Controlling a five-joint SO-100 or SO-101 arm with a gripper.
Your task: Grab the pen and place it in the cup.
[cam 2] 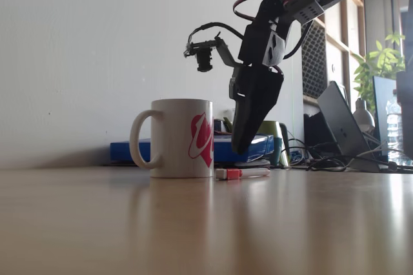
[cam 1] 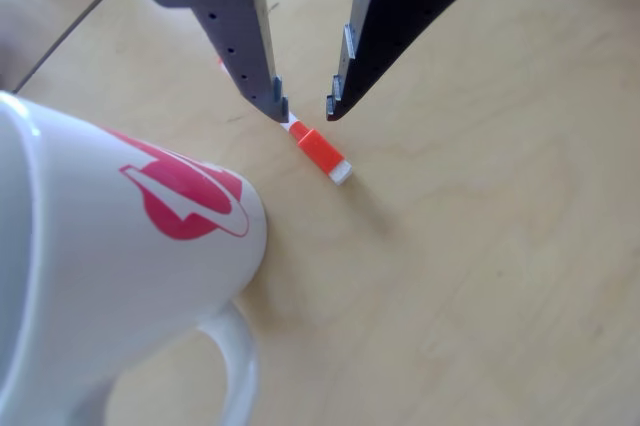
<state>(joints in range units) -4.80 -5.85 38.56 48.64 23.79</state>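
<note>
At the left on the wooden table (cam 2: pixel 193 236) stands the mug (cam 2: pixel 175 137), just to its right the marker (cam 2: pixel 242 173) lies flat, and above it we hold our gripper (cam 1: pixel 303 106) spread, seemingly to straddle it.

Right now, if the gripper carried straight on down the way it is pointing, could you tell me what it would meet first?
Most likely the pen. The gripper hangs open, pointing down at the pen's white body beside the cup; depth is hard to judge, so a fingertip might touch the wooden table alongside.
</note>
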